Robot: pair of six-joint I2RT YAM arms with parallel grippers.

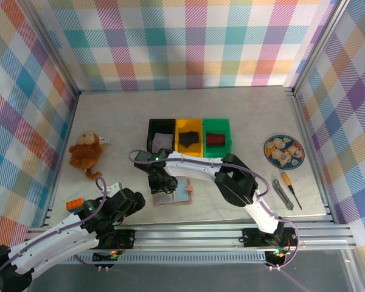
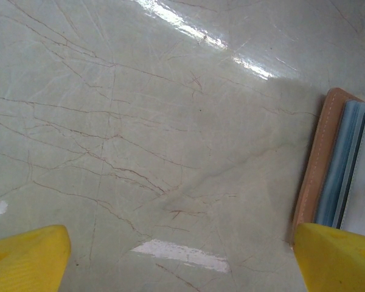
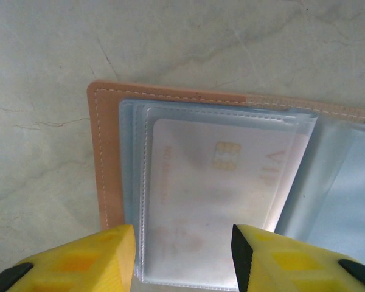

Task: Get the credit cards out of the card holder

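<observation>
the card holder (image 1: 173, 198) lay open on the table (image 1: 243, 115), near middle: soft leather, slick floppy sleeves (image 3: 328, 176), so i'd pinch the stiff thin credit card (image 3: 219, 182) at the sleeve mouth. my right gripper (image 3: 182, 258) hovered half open over it, holding nothing; my left gripper (image 2: 182, 261) gaped empty just beside. the right wrist view resolved the card's chip (image 3: 227, 155); overhead it was too small to tell.

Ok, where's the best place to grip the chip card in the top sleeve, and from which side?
Probably pinch the card by its edge nearest the right end effector, coming down from that side. It lies flat in a clear sleeve of the open card holder, so only an edge offers purchase; which sleeve side is open I cannot tell.
</observation>
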